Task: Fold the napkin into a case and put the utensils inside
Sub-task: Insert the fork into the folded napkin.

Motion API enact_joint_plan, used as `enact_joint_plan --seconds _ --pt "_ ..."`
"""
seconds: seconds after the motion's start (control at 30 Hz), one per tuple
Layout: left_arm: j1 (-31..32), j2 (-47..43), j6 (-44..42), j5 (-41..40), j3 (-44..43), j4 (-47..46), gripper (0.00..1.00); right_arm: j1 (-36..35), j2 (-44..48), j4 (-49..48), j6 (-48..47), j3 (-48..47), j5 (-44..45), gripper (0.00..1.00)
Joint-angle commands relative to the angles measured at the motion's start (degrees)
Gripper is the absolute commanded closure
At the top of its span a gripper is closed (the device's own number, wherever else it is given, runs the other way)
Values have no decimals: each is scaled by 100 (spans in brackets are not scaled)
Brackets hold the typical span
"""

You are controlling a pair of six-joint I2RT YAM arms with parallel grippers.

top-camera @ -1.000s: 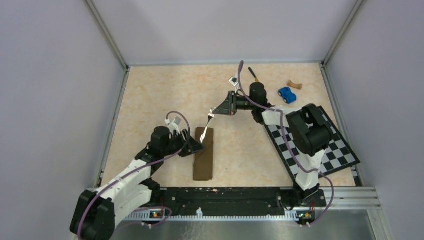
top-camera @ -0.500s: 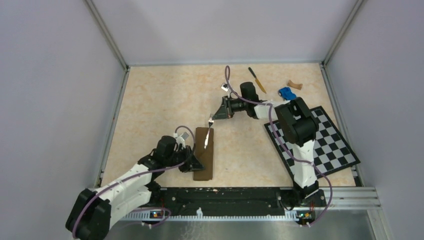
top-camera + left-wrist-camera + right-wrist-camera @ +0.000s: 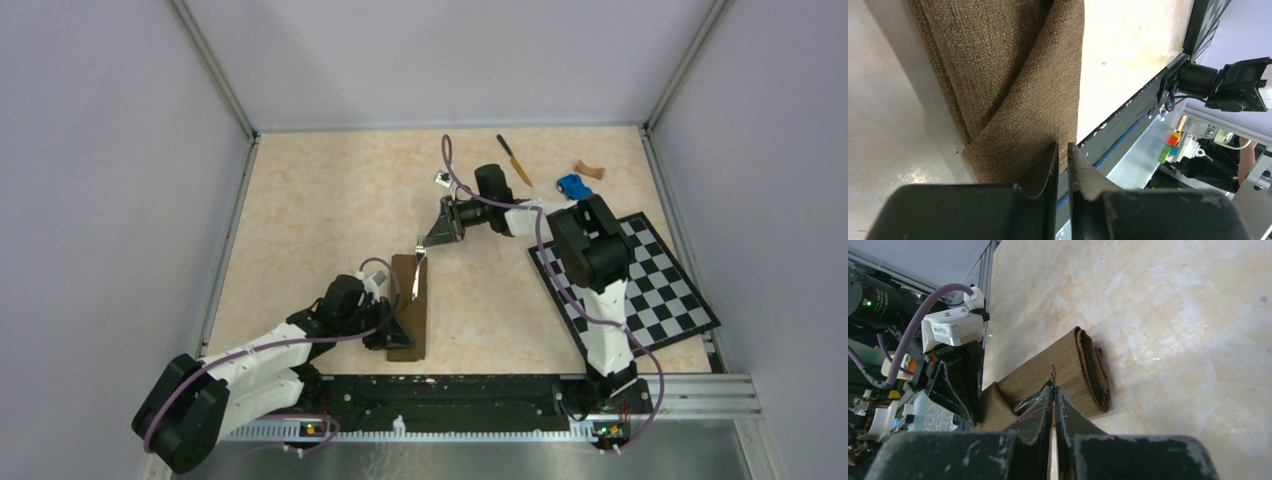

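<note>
Case (image 3: 410, 322) of brown cloth flat on table (image 3: 320, 200) between both arms, near corner pinched by closed left gripper (image 3: 1060, 152), fork (image 3: 414, 272) clamped in right gripper (image 3: 1053, 390) over its far end, knife (image 3: 513, 160) well apart at back.

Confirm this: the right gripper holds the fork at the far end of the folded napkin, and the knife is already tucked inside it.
Wrong about the knife. The knife lies bare on the table near its far edge, well away from the napkin, as the top external view shows. The rest stands: the right gripper holds the fork at the napkin's far end.
</note>
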State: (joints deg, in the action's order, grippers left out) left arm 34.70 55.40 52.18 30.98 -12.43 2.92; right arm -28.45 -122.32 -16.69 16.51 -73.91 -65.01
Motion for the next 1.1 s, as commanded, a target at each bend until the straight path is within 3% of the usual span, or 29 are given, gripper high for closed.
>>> enact_joint_plan --seconds 0.0,0.33,0.4,0.47,0.53,0.7,0.83,1.07 --pt "28 6 47 -156 134 -458 85 -223 19 -390 11 123 -364 100" --pt "33 -153 43 -104 162 -540 83 -449 59 -1295 737 666 -389 100" --pt "37 -226 -42 -15 115 -551 75 -459 38 -1298 748 708 -356 100" --pt "29 -287 -144 114 -16 -404 58 -460 1 -1339 779 738 -366 100" --pt "66 -404 -138 241 -143 -70 55 -454 -52 -1341 778 723 -384 100" --pt "427 -931 334 160 -156 466 63 -454 -251 -1298 766 558 -465 100" --pt "498 -776 583 362 174 175 68 -460 -343 -1163 728 434 -582 100" --pt "503 -291 573 157 231 -332 70 -483 -286 -875 485 489 -704 100"
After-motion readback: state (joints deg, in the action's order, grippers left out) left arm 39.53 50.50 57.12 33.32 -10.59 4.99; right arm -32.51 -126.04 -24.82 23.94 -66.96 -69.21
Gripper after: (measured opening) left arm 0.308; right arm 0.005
